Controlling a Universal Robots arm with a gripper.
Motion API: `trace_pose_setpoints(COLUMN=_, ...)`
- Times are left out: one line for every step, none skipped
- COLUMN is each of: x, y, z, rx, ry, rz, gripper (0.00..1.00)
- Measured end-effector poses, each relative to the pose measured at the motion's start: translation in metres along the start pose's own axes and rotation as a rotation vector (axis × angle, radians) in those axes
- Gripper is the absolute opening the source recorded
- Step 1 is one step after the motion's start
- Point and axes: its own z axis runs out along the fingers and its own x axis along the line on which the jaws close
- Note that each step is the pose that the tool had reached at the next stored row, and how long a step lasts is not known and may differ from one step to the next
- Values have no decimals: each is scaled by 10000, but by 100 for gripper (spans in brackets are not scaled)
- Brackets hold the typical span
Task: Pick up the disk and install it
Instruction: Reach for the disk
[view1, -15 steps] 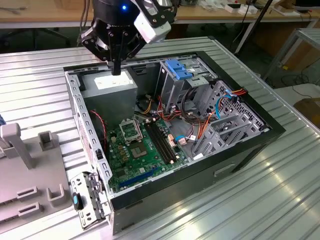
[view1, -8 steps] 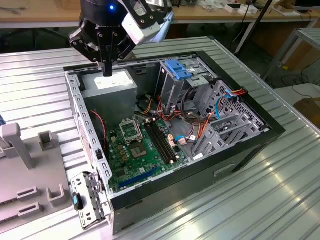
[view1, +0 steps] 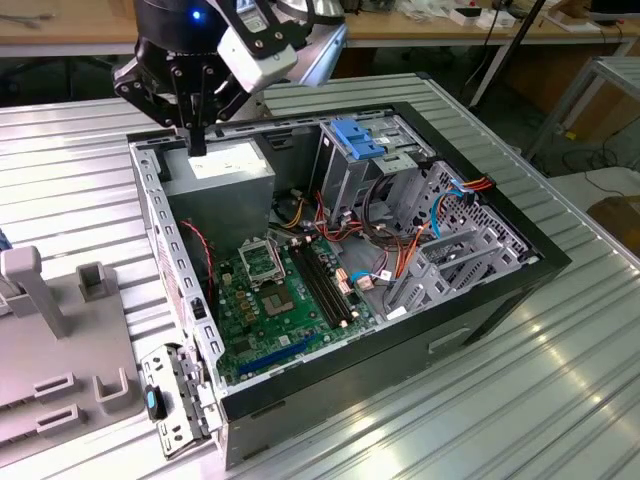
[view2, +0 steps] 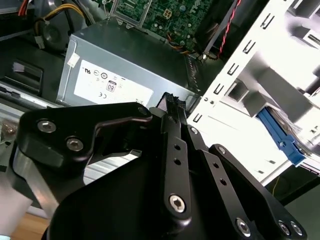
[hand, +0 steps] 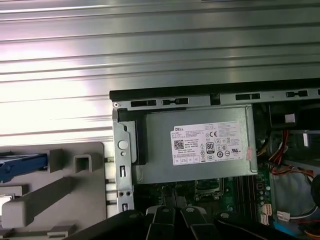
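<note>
We see the case (view1: 487, 302) lying open on a ribbed metal table (view1: 520, 400) whose slats catch bright glare. Wooden benches (view1: 420, 27) and loose cables fill the room behind. The gripper (view1: 196, 140) hangs over the grey power supply (view1: 225, 178) at the case's far corner. Its fingers (view2: 172, 107) are pressed together with nothing between them. The disk (hand: 22, 165) sits outside the case on a grey fixture (hand: 65, 186) on the table just beside it. We make out little more than the blue carrier rail, well apart from the gripper. The green board (view1: 270, 300) lies bare inside.
</note>
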Motion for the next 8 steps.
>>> trace_pose_setpoints(x=35, y=-3, z=-1, rx=0, ry=0, rz=-1, gripper=11)
trace_pose_setpoints(x=53, y=-4, z=-2, rx=0, ry=0, rz=-1, gripper=11)
trace_pose_setpoints(x=70, y=-5, z=-2, rx=0, ry=0, rz=-1, gripper=11)
trace_pose_setpoints(x=90, y=-7, z=-3, rx=0, ry=0, rz=-1, gripper=11)
trace_pose_setpoints(x=108, y=-8, z=-3, rx=1, ry=1, rz=-1, gripper=11)
trace_pose_setpoints(x=131, y=-10, z=-4, rx=0, ry=1, rz=-1, gripper=11)
trace_pose_setpoints(x=146, y=-11, z=-4, rx=0, ry=0, rz=-1, gripper=11)
trace_pose_setpoints(x=178, y=-13, z=-6, rx=1, ry=1, rz=0, gripper=11)
